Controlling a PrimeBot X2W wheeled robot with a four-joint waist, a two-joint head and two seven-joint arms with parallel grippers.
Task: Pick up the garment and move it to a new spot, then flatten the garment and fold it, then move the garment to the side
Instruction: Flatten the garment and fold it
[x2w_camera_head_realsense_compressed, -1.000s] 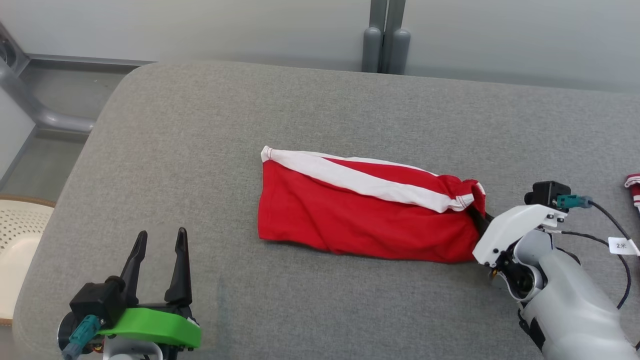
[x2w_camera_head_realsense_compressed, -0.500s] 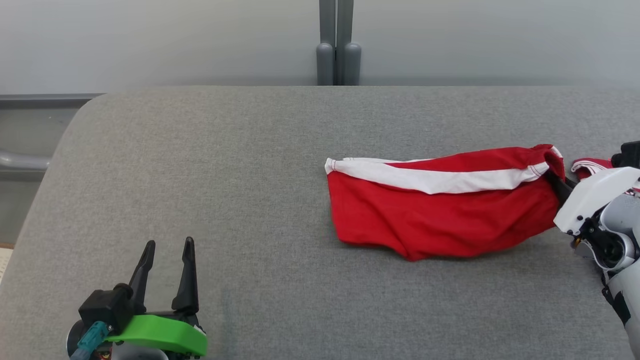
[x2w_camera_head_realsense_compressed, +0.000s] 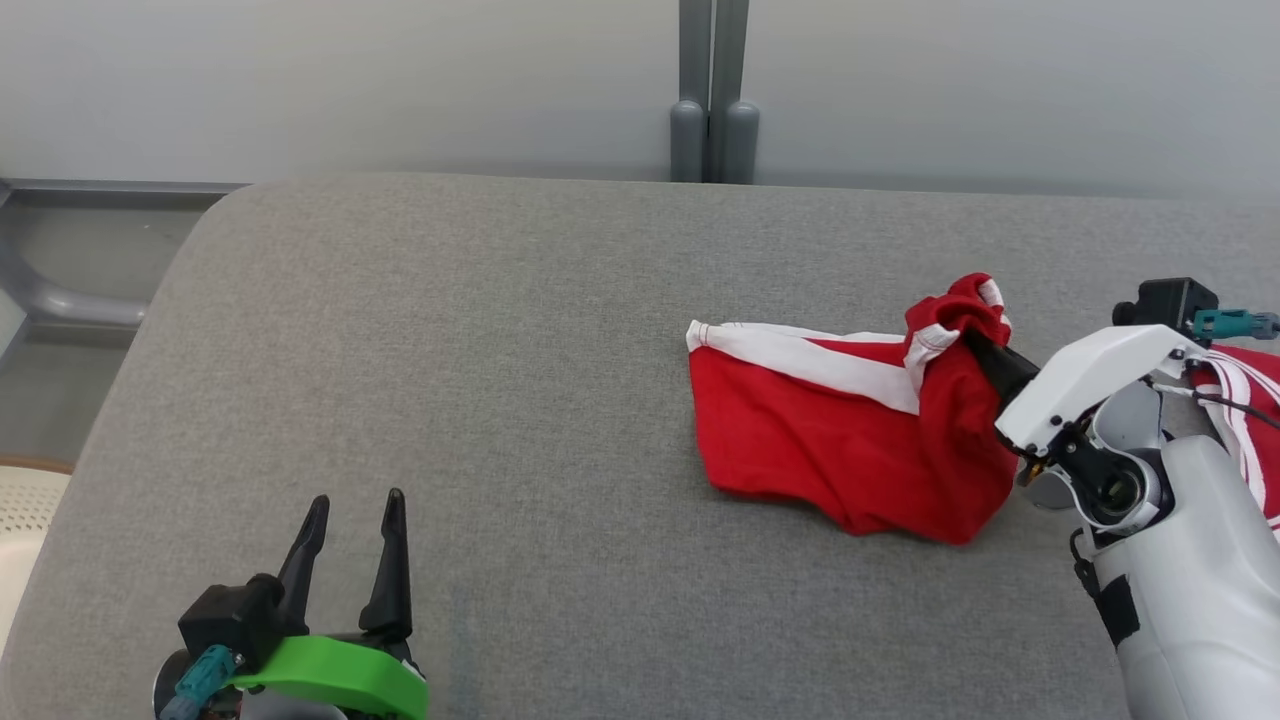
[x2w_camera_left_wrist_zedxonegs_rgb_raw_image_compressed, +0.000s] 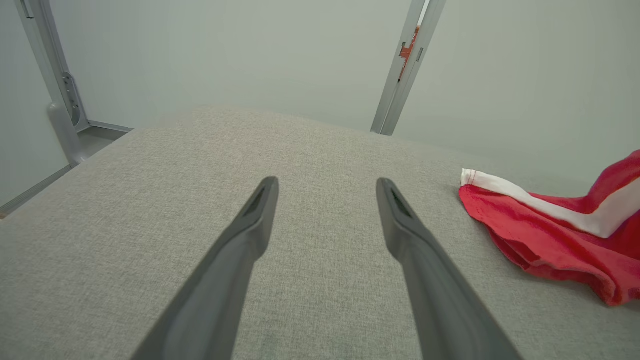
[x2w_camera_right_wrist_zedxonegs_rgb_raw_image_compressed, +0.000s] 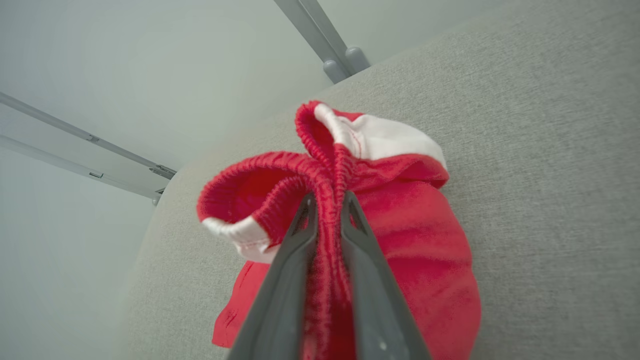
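Grey padded surface (x2w_camera_head_realsense_compressed: 500, 350) holds the red garment (x2w_camera_head_realsense_compressed: 820, 450) at 3 o'clock, waistband (x2w_camera_right_wrist_zedxonegs_rgb_raw_image_compressed: 295, 167) clamped in the right gripper (x2w_camera_right_wrist_zedxonegs_rgb_raw_image_compressed: 327, 202), left gripper (x2w_camera_head_realsense_compressed: 357, 497) spread empty at 7 o'clock; surface drag may pull the pinch loose.

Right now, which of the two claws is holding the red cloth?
The right gripper, on the white mount, pinches the elastic waistband of the red shorts; the green-mounted left gripper is open, apart from them.

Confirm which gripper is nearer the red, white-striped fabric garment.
Right. The right gripper grips an edge of the red white-striped fabric garment; the left gripper is open, well apart on its left.
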